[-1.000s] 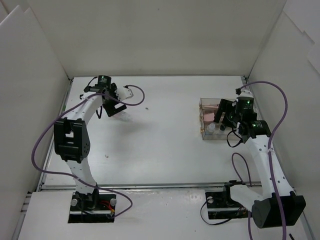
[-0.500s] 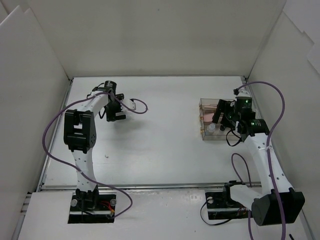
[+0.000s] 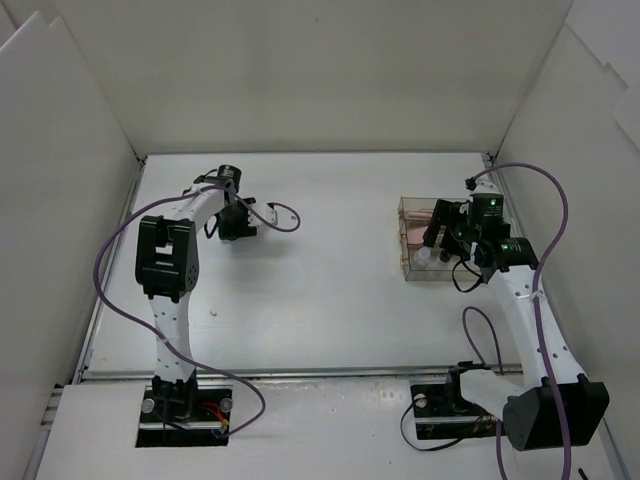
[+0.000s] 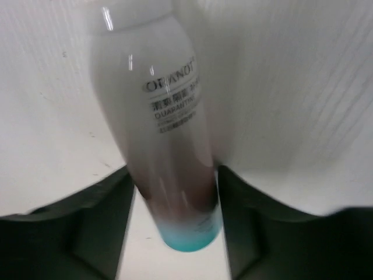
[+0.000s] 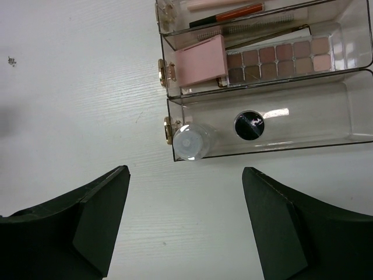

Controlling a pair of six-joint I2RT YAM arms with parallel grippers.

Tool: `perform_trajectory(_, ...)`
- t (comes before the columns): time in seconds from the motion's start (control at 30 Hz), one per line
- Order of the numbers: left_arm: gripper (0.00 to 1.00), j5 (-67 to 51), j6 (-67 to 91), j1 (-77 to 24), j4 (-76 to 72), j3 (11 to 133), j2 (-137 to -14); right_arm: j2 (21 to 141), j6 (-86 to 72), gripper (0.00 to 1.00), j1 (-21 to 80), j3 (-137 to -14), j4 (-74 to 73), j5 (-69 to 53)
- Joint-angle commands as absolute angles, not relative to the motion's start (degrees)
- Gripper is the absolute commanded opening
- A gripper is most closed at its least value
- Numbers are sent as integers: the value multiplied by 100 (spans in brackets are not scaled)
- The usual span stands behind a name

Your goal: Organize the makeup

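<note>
Gripping the pink bottle [image 4: 166, 116] near its teal cap [image 4: 189, 236], the left claw [image 4: 175, 175] is preparing a lift; the right claw [image 5: 185, 170] is hovering wide by the box [image 5: 291, 147].

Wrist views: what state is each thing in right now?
Teal-capped bottle: between the left jaws, cap toward camera.
Left gripper: jaws flank bottle; grip unclear.
Right gripper: jaws open, empty.
Clear box: open-topped, partly filled.
Palette: shades exposed, inside box.
Clear bottle: upright, capped, inside box.
</note>
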State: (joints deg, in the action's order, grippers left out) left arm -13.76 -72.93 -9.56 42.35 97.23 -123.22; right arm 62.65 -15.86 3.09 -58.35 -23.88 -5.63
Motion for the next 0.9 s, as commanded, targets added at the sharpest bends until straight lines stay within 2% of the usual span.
perform_trajectory(0.0,43,-1635,-7025,-1072,4307,9835,-12226,6275,-1600,76,325,-6073,-2232,-720)
perform_trajectory(0.03,33,-1617,-6901,-1072,4246,9835,-12226,6275,-1600,76,334,-6073,-2232,-721)
perform_trajectory(0.07,9,-1591,-6804,-1072,4167,9844,-12234,6267,-1600,75,334,-6065,-2232,-729)
perform_trajectory(0.1,0,-1573,-6707,-1124,4166,9905,-12243,6249,-1600,76,343,-6064,-2232,-729)
perform_trajectory(0.17,0,-1616,-6391,-1125,4070,9914,-12173,6214,-1591,75,369,-6108,-2232,-799)
perform_trajectory(0.3,0,-2475,-5592,-1125,3597,9705,-11526,6144,-1582,75,413,-6266,-2232,-1089)
perform_trajectory(0.6,0,-3989,-2596,-1379,890,8333,-9565,6293,-1889,81,1133,-7118,-2189,-1467)
perform_trajectory(0.7,0,-4078,-1847,-1721,-171,7797,-9117,6573,-2030,82,1528,-7574,-2145,-1660)
perform_trajectory(0.87,0,-4026,-1617,-2337,-545,7436,-8614,7091,-2223,86,2179,-8138,-2066,-1933)
